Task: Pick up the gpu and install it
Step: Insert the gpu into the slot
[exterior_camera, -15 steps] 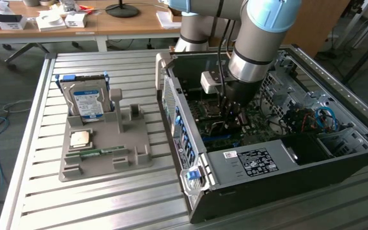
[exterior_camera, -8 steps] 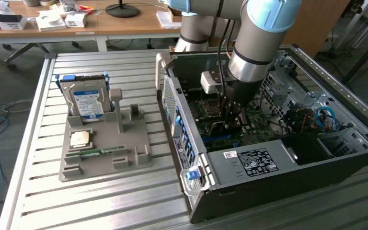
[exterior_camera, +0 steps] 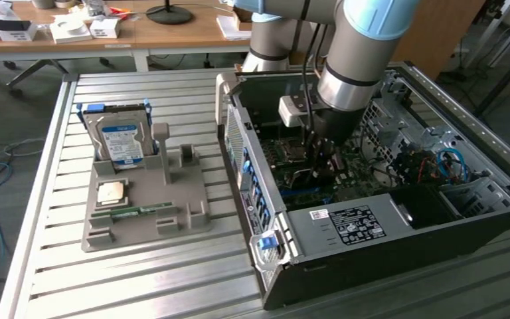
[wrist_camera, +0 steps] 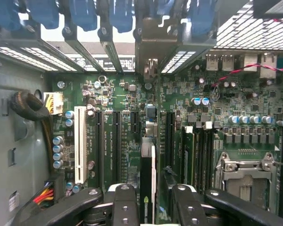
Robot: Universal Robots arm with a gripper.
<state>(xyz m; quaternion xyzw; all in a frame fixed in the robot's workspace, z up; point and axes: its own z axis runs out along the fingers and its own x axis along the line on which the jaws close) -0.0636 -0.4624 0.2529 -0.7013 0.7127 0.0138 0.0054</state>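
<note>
The gpu (wrist_camera: 147,188) stands edge-on over a motherboard (wrist_camera: 132,122) slot inside the computer case (exterior_camera: 344,226), between the spread pincer (wrist_camera: 151,200) fingers, seemingly nearly installed.

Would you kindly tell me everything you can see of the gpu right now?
The gpu is a thin dark card seen edge-on, standing upright on the green motherboard among the long expansion slots. Its pale metal bracket reaches up to the case's rear slot openings. It sits between the gripper's two black fingers; whether they press it cannot be told. In the exterior view the arm hides part of it.
</note>
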